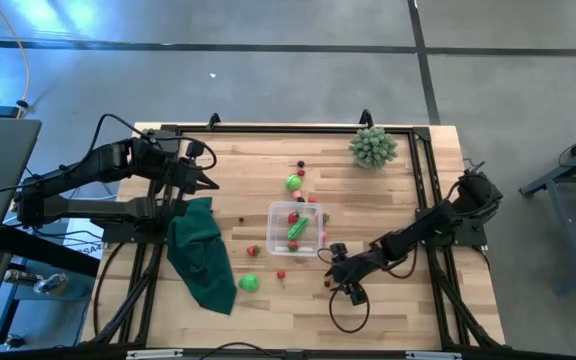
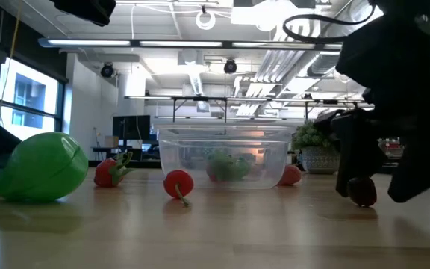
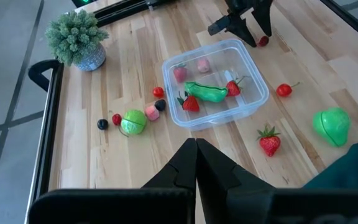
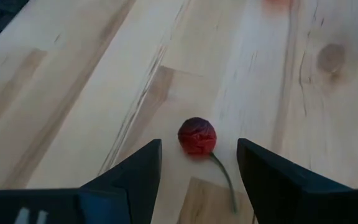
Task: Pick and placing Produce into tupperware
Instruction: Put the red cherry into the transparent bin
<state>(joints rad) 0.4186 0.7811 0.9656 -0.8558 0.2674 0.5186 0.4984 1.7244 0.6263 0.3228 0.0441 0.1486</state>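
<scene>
The clear tupperware (image 1: 295, 228) stands mid-table and holds a green pod (image 3: 205, 93), strawberries and pink pieces. More produce lies loose on the wood around it: a green ball (image 1: 294, 182), a second green piece (image 1: 249, 283), a strawberry (image 3: 270, 142) and a cherry (image 2: 178, 183). My right gripper (image 4: 197, 171) is open, low over the table on the tupperware's near right. Its fingers stand on either side of a dark red cherry (image 4: 197, 135) without touching it. The cherry lies on the wood with its stem toward the gripper. My left gripper (image 3: 196, 155) is shut and hangs above the table's left part.
A dark green cloth (image 1: 203, 255) lies crumpled at the left, under my left arm. A pale green spiky plant in a pot (image 1: 372, 147) stands at the far right corner. A black frame (image 1: 423, 180) runs along the table's edges. Bare wood lies along the near edge.
</scene>
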